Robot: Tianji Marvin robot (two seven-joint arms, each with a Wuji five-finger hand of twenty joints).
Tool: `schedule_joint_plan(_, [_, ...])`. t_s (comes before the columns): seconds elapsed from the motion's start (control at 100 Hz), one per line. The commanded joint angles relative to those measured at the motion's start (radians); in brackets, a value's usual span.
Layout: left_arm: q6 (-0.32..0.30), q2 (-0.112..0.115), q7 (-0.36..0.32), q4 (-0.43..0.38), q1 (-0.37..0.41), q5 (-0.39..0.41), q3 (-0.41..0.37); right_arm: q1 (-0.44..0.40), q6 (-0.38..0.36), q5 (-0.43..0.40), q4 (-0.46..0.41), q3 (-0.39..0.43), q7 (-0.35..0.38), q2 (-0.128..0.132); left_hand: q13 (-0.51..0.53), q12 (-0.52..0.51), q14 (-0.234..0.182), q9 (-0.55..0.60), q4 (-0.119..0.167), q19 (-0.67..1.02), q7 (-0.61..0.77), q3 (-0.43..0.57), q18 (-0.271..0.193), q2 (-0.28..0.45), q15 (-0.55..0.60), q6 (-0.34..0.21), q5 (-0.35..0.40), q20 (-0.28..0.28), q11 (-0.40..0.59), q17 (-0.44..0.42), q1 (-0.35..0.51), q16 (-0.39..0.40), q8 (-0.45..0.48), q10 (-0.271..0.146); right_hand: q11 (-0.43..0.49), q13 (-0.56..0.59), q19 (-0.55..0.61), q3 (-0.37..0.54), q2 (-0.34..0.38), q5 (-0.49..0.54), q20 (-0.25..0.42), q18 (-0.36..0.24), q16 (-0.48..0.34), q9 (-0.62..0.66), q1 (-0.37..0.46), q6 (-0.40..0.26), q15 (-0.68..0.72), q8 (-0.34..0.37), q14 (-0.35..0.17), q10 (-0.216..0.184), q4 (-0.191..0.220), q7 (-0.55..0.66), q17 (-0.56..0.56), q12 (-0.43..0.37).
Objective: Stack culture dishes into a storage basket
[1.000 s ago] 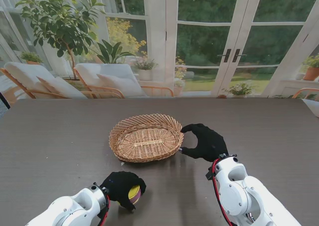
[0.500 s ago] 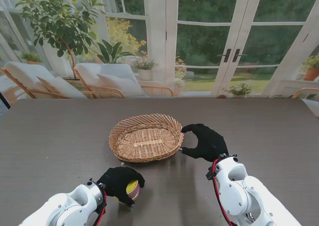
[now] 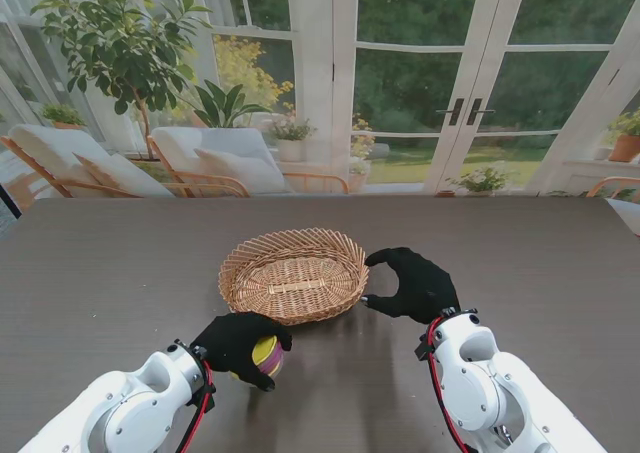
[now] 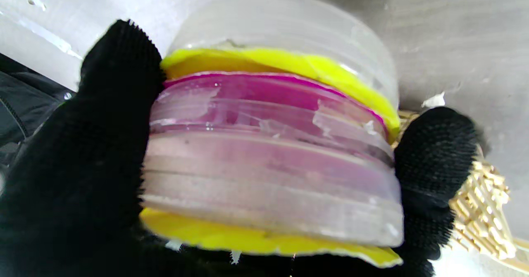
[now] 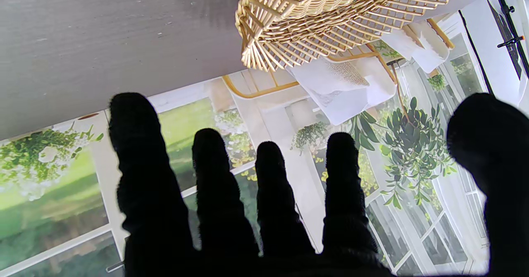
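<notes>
Table (image 3: 110, 263): dark wood grain, matte, lying before sunlit glass doors.
Basket (image 3: 294, 274): oval woven wicker, sitting mid-table.
Dishes (image 3: 266, 354): clear round plastic, yellow and magenta layers, stacked, held above the table just nearer me than the basket.
Left hand (image 3: 240, 345): black knit glove, clasping the dishes.
Right hand (image 3: 415, 285): fingers spreading, empty, hovering beside the basket rim.

**No readable text in any view**

Checked stand view plus both wrist views: no labels, brands, numbers or signs legible anywhere. Stack of culture dishes (image 4: 268, 153) shows only yellow and magenta layers, no markings or writing on the clear walls. Wicker basket (image 3: 294, 274) carries no tag. Table top (image 3: 100, 273) is unmarked. Black gloves and white arm shells show no logos that I can read.
</notes>
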Motion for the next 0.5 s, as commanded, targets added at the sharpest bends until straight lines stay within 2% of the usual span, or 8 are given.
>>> schedule_joint_plan(0.0, [0.0,-0.006,-0.023,-0.024,-0.021,-0.004,-0.012,-0.005,0.002,-0.001,-0.005,0.0,0.015,-0.002,0.147,0.061,-0.23,0.21,0.014,0.087,0.359,0.219,-0.299,0.233,0.142,0.147,0.113,0.008,0.076,0.007,0.401,0.022,0.057,-0.028,0.002,-0.022,-0.026,0.09,-0.037,0.001,0.027,0.04,0.01,-0.036,0.01,-0.023,-0.011,0.006,0.015,0.025,-0.024,0.003,-0.483,-0.001])
schedule_joint_plan(0.24, [0.001,-0.004,-0.071,-0.036,-0.083,-0.04,-0.027,0.001,0.005,0.002,0.0,0.003,0.02,-0.002,0.145,0.061,-0.231,0.208,0.016,0.085,0.357,0.214,-0.298,0.236,0.142,0.147,0.113,0.009,0.074,0.004,0.402,0.02,0.057,-0.027,0.001,-0.025,-0.028,0.09,-0.038,0.0,0.027,0.041,0.01,-0.039,0.011,-0.022,-0.013,0.006,0.016,0.024,-0.024,0.003,-0.485,-0.001])
schedule_joint_plan(0.49, [0.008,0.001,-0.125,0.007,-0.187,-0.074,-0.004,0.009,0.008,0.006,0.009,0.005,0.025,-0.002,0.143,0.061,-0.23,0.208,0.016,0.081,0.355,0.21,-0.296,0.239,0.142,0.148,0.115,0.01,0.074,0.001,0.406,0.02,0.058,-0.025,0.001,-0.027,-0.029,0.09,-0.038,0.001,0.027,0.042,0.01,-0.039,0.011,-0.022,-0.013,0.006,0.018,0.025,-0.024,0.003,-0.487,-0.001])
